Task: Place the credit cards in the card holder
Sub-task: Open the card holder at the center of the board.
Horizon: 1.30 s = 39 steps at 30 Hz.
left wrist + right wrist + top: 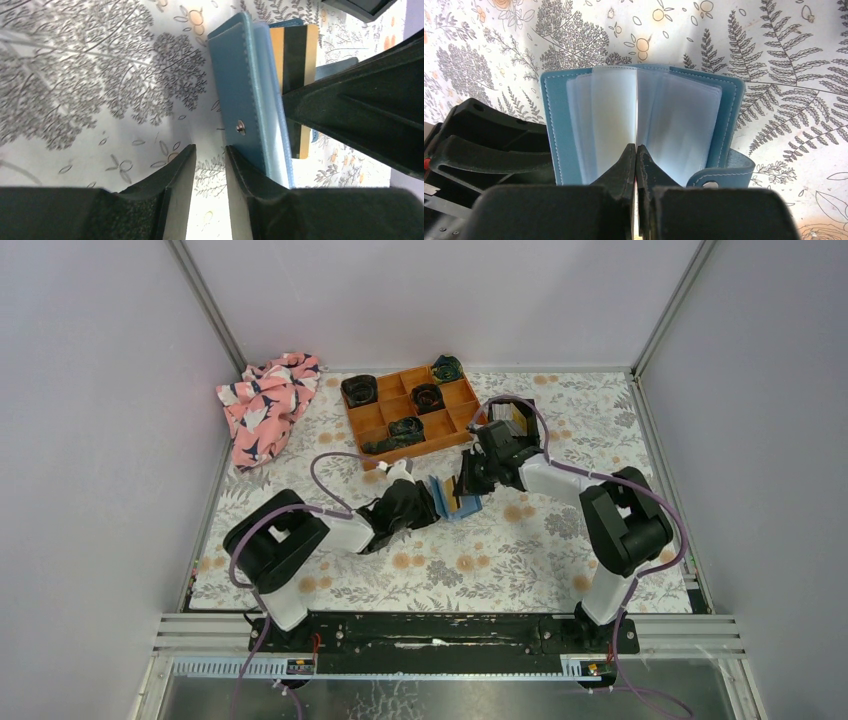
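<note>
The teal-blue card holder (452, 502) stands open on the floral cloth between my two grippers. The right wrist view shows its blue cover (553, 125) and clear sleeves fanned apart. My right gripper (636, 147) is shut on one credit card, held edge-on between the sleeves. In the left wrist view that card (295, 55) is tan with a black stripe, behind the holder's cover (242, 85). My left gripper (209, 150) is open with nothing between its fingers; its right finger touches the cover's lower edge. The card stack is in the small black bin behind the right arm.
An orange compartment tray (365, 422) with dark rolled items stands at the back centre. A small black bin (520, 408) sits behind the right arm. A pink patterned cloth (265, 405) lies at the back left. Enclosure walls stand on three sides.
</note>
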{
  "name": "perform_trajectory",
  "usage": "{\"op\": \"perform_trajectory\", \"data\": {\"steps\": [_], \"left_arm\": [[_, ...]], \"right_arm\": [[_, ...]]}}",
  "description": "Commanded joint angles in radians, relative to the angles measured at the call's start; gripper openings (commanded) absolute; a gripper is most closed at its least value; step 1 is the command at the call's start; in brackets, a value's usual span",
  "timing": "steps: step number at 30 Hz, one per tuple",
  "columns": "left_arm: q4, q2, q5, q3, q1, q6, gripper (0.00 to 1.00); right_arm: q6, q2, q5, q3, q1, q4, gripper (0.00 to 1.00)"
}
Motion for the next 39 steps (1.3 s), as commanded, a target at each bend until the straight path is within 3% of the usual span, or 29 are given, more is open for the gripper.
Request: {"op": "perform_trajectory", "data": {"steps": [1, 17, 26, 32, 39], "left_arm": [[-0.406, -0.003, -0.126, -0.081, -0.020, -0.041, 0.39], [-0.633, -0.309, -0.279, -0.115, -0.054, -0.149, 0.40], [-0.630, -0.429, -0.299, -0.026, -0.065, -0.112, 0.39], [-0.559, -0.423, -0.273, 0.064, -0.066, -0.025, 0.39], [-0.497, -0.288, -0.222, 0.176, -0.065, 0.035, 0.38]], "right_arm": [[-0.032, 0.007, 0.069, 0.055, 0.039, -0.050, 0.00], [-0.038, -0.011, 0.123, 0.117, 0.106, -0.096, 0.00], [-0.037, -0.007, 0.135, 0.130, 0.129, -0.109, 0.00], [-0.039, 0.004, 0.133, 0.133, 0.130, -0.115, 0.00], [-0.042, 0.003, 0.135, 0.132, 0.130, -0.116, 0.00]]}}
